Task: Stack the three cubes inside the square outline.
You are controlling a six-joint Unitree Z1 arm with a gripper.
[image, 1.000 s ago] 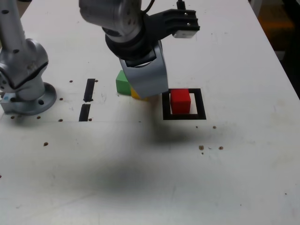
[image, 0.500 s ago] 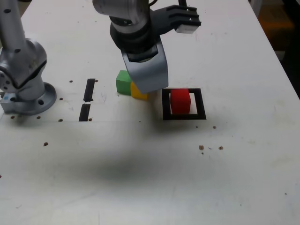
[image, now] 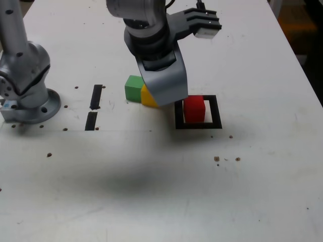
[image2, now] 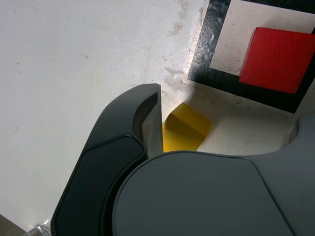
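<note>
The red cube (image: pixel 194 109) (image2: pixel 278 59) stands inside the square outline (image: pixel 198 125) (image2: pixel 206 59), a black tape frame with a white centre. On the exterior view's left of the outline sits the yellow cube (image: pixel 147 97) (image2: pixel 184 130), with the green cube (image: pixel 133 88) touching its far-left side. My gripper (image: pixel 166 101) (image2: pixel 226 128) points down over the yellow cube and the outline's far-left corner, hiding part of the yellow cube. It is open. In the wrist view the yellow cube lies beside one dark finger (image2: pixel 147 118), with nothing held.
The arm's grey base (image: pixel 28 96) stands at the exterior view's left. Two short black strips (image: pixel 96 96) (image: pixel 91 121) lie between the base and the cubes. Small brown specks (image: pixel 217 159) dot the white table. The table's edge runs along the exterior view's right.
The arm has swung toward the exterior view's right, uncovering more of the yellow cube. The jaws have stayed open and none of the cubes has moved.
</note>
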